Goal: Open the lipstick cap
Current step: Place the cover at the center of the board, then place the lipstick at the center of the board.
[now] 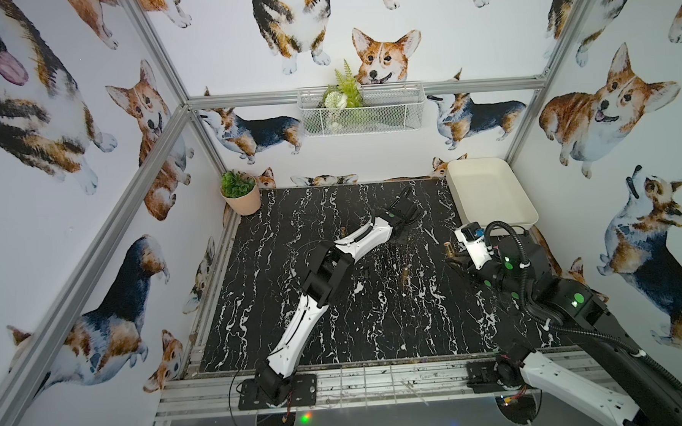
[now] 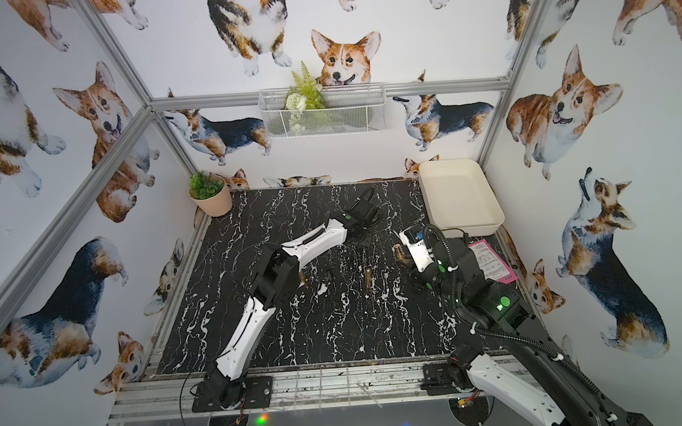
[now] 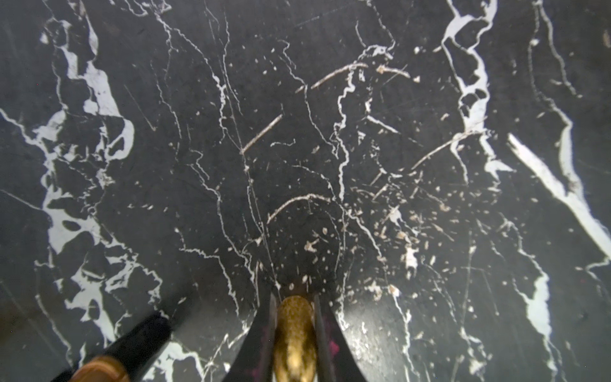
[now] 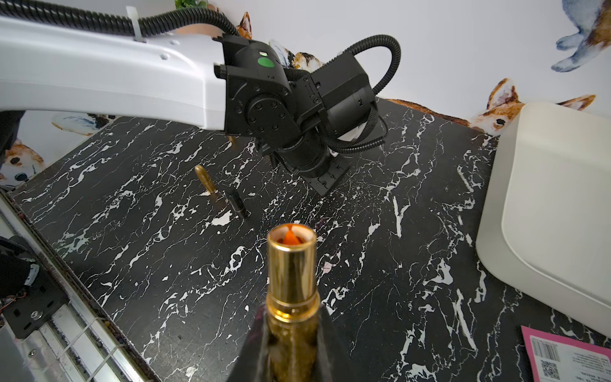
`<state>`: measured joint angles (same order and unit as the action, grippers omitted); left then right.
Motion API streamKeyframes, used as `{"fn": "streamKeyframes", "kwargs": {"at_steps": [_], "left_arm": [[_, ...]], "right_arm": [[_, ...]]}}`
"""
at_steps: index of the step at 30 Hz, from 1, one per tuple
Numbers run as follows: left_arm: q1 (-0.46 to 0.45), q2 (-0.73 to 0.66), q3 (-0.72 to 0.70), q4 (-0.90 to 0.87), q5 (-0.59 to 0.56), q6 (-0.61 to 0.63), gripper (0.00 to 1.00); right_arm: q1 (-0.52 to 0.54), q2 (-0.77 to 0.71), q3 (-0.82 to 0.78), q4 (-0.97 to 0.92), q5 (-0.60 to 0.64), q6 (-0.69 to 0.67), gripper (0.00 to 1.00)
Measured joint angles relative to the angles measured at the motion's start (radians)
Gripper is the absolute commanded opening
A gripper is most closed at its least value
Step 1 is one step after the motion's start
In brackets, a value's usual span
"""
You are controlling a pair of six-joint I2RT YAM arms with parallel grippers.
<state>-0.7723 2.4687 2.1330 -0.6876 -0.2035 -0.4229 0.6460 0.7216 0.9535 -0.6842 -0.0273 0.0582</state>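
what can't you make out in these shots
- Left wrist view: lipstick cap runs off the bottom edge; its open end unseen.
- Same view: black-and-gold tube, blurred, cut by the edge.
- Right wrist view: pink label, print too small, cropped.
- In a top view: gold item, too small to identify.

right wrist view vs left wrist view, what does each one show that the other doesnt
Only right wrist: the right gripper shut on an uncapped gold lipstick, the left arm, a white tray. Only left wrist: the left gripper closed around a gold cap. Both: the black marble table.
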Motion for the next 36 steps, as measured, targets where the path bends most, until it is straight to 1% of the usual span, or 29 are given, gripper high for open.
{"fn": "streamKeyframes", "kwargs": {"at_steps": [2, 8, 13, 15, 18, 21, 24, 27, 30, 34, 36], "left_arm": [[0.000, -0.002, -0.001, 0.001, -0.001, 0.000, 0.34], [-0.001, -0.006, -0.002, 0.001, -0.004, -0.003, 0.39], [-0.003, -0.014, -0.005, 0.000, -0.013, -0.003, 0.51], [-0.003, -0.024, -0.004, -0.003, -0.015, -0.003, 0.53], [-0.002, -0.027, 0.045, -0.029, -0.014, 0.002, 0.57], [0.002, -0.038, 0.125, -0.080, 0.001, 0.013, 0.57], [0.015, -0.083, 0.168, -0.130, 0.056, 0.024, 0.53], [0.050, -0.156, 0.169, -0.187, 0.165, 0.027, 0.52], [0.082, -0.251, 0.129, -0.227, 0.278, 0.023, 0.52], [0.082, -0.346, 0.085, -0.269, 0.424, 0.014, 0.51], [0.084, -0.393, 0.031, -0.275, 0.509, 0.002, 0.52]], "right_arm": [[0.000, 0.000, 0.000, 0.000, 0.000, 0.000, 0.02], [0.000, -0.004, -0.003, 0.000, 0.003, 0.000, 0.02], [0.000, -0.006, -0.005, 0.000, 0.003, 0.000, 0.02], [0.000, -0.007, -0.005, 0.000, 0.003, 0.000, 0.02], [0.000, -0.008, -0.005, 0.000, 0.003, 0.000, 0.02], [0.000, -0.008, -0.006, 0.000, 0.003, 0.000, 0.02], [0.000, 0.000, -0.014, 0.003, 0.003, 0.000, 0.02], [0.000, 0.014, -0.017, 0.014, 0.003, 0.000, 0.02], [0.000, 0.030, -0.021, 0.037, -0.001, 0.001, 0.02], [0.000, 0.063, -0.023, 0.066, -0.016, 0.005, 0.02], [0.000, 0.077, -0.023, 0.076, -0.027, 0.008, 0.03]]}}
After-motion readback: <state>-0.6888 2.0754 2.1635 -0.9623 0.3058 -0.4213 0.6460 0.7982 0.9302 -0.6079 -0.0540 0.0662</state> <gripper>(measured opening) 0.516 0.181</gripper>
